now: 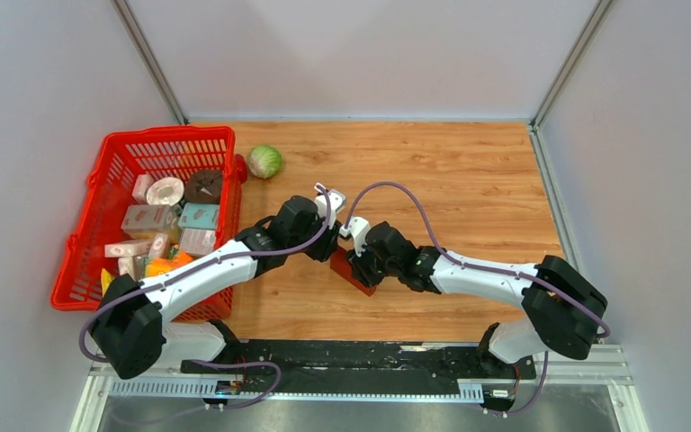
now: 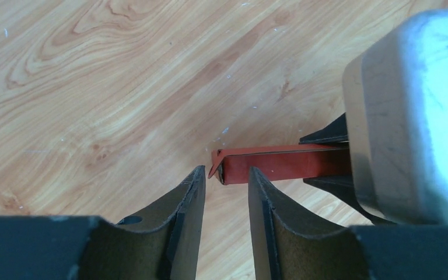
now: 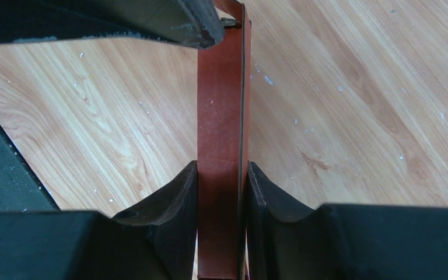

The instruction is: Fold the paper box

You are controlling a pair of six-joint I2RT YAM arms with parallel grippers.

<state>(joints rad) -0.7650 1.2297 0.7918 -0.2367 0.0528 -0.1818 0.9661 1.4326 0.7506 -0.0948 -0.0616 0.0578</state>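
Note:
The paper box (image 1: 357, 273) is a narrow dark red cardboard piece held just above the wooden table, at its middle. My right gripper (image 3: 221, 166) is shut on it, one finger pressed flat on each side, and the box (image 3: 219, 105) runs straight away from the jaws. My left gripper (image 2: 226, 170) faces the box's free end (image 2: 280, 163) with its jaws open. That end, with a small loose flap, lies just beyond the fingertips (image 2: 195, 181) and nothing is between them. From above, the two grippers (image 1: 335, 245) meet tip to tip over the box.
A red mesh basket (image 1: 99, 189) full of grocery cartons stands at the left, under the left arm's elbow. A green cabbage (image 1: 264, 161) lies behind the grippers. Grey walls close in the table on three sides. A black rail (image 1: 351, 355) runs along the near edge.

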